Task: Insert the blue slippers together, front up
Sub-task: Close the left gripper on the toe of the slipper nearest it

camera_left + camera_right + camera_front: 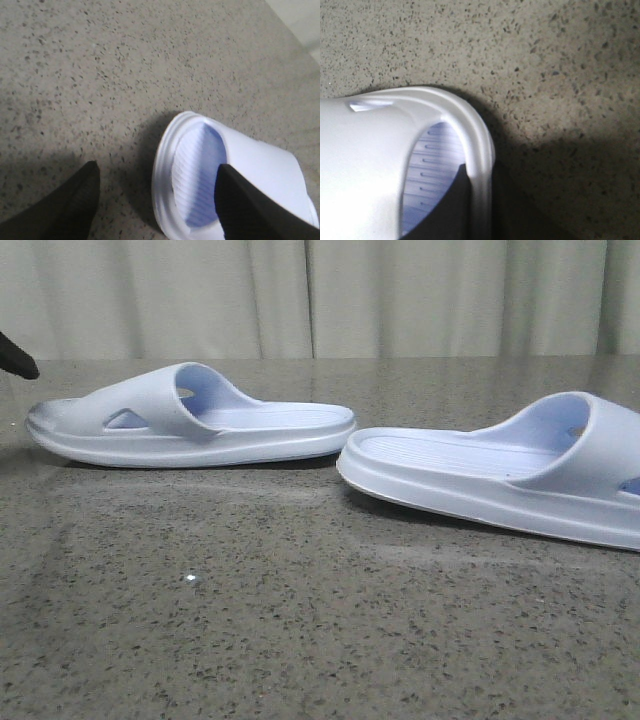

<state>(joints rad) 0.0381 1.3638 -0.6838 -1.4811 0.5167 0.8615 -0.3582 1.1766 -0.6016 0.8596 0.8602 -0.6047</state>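
Two pale blue slippers lie sole-down on the speckled table, one at the left [190,420] and one at the right [500,470], heel ends facing each other. My left gripper [157,167] is open over one end of the left slipper [195,165]. One of its fingers [65,205] is above bare table and the other [250,205] is above the strap. In the front view only a black fingertip [15,358] shows at the far left. My right gripper [485,215] straddles the toe-end rim of the right slipper [365,165]. One dark finger [447,210] rests inside on the ribbed footbed. The other is lost in shadow.
The grey speckled table [300,620] runs from the slippers to the near edge of the front view. A pale pleated curtain [400,295] hangs behind the table's far edge. No other objects show.
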